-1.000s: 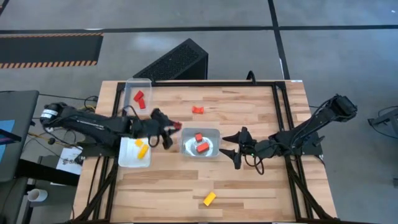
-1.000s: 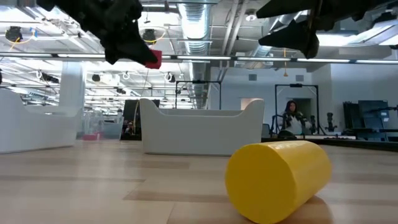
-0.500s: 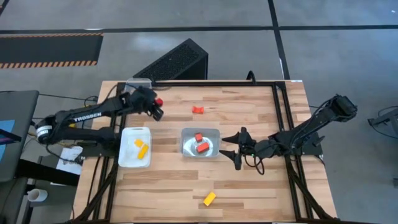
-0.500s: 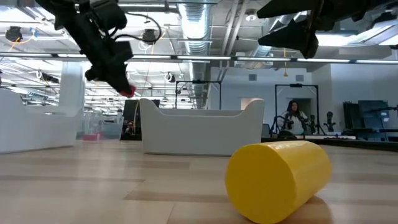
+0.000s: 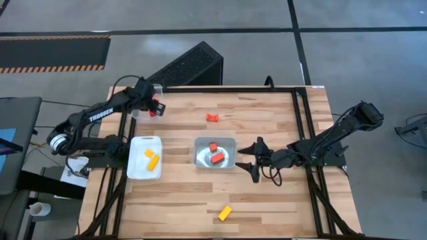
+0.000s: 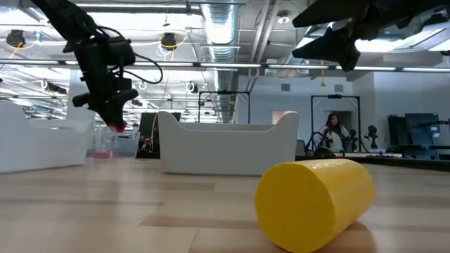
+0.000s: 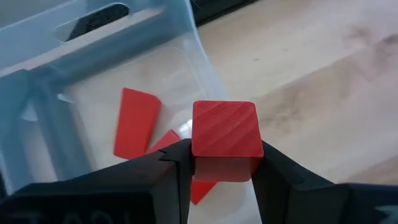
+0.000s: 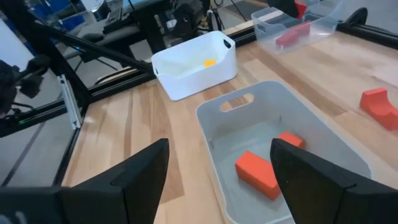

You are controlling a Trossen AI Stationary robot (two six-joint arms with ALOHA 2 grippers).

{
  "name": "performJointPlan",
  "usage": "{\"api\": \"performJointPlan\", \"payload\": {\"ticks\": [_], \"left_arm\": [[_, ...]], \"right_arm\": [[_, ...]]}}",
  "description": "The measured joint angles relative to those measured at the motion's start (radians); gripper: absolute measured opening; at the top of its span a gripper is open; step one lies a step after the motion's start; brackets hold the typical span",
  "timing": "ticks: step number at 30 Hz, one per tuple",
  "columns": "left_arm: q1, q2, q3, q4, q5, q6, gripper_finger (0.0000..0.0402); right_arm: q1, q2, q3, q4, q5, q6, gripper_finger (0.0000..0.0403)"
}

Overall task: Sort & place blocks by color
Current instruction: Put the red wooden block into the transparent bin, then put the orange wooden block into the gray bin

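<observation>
Left gripper (image 7: pixel 225 168) clamped on red cube (image 7: pixel 225 137), above clear tray (image 7: pixel 93 74) at table's far left corner.
Right gripper (image 8: pixel 217 168) spread wide, idle just right of middle tray (image 5: pixel 215 153) holding orange blocks (image 5: pixel 216 158).

Both arms were matte black and built of slim jointed links; the left arm (image 5: pixel 100 117), at the left of the overhead frame, bore white "TROSSEN" lettering along one link and ended in a pale, ringed base joint near the left edge. Thin black cables looped off its wrist near the upper left of the low frame. The right arm (image 5: pixel 327 141), at the right of the overhead frame, carried a blocky dark housing at its upper right end, and its tool (image 8: pixel 217 171) had two broad, flat, wedge-shaped black fingers (image 8: pixel 134 177).
</observation>
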Motion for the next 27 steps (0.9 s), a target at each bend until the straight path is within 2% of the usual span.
{"api": "performJointPlan", "payload": {"ticks": [2, 8, 11, 15, 17, 21, 24, 27], "left_arm": [[0.005, 0.003, 0.000, -0.001, 0.016, 0.020, 0.0124], [0.004, 0.003, 0.002, -0.003, -0.022, 0.053, 0.0267], [0.004, -0.004, 0.026, -0.017, -0.039, 0.061, 0.0304], [-0.032, -0.073, 0.062, 0.000, 0.035, 0.091, 0.0307], [-0.078, -0.127, 0.062, 0.031, 0.081, 0.079, 0.0296], [-0.206, -0.227, 0.043, 0.089, 0.087, 0.068, 0.0266], [-0.303, -0.309, 0.010, 0.189, 0.087, 0.022, 0.0243], [-0.418, -0.378, -0.076, 0.353, 0.088, -0.029, 0.0223]], "right_arm": [[0.001, 0.000, 0.000, 0.000, -0.001, 0.010, 0.0301], [0.000, 0.000, 0.000, -0.008, -0.013, 0.029, 0.0301], [-0.009, 0.000, 0.000, -0.035, -0.048, 0.093, 0.0301], [-0.022, 0.000, 0.000, -0.075, -0.058, 0.160, 0.0301], [-0.027, 0.000, 0.000, -0.074, -0.051, 0.165, 0.0301], [-0.043, 0.000, 0.000, -0.058, -0.050, 0.175, 0.0301], [-0.063, 0.000, 0.000, -0.044, -0.047, 0.176, 0.0301], [-0.094, 0.000, 0.000, -0.046, -0.047, 0.178, 0.0301]]}}
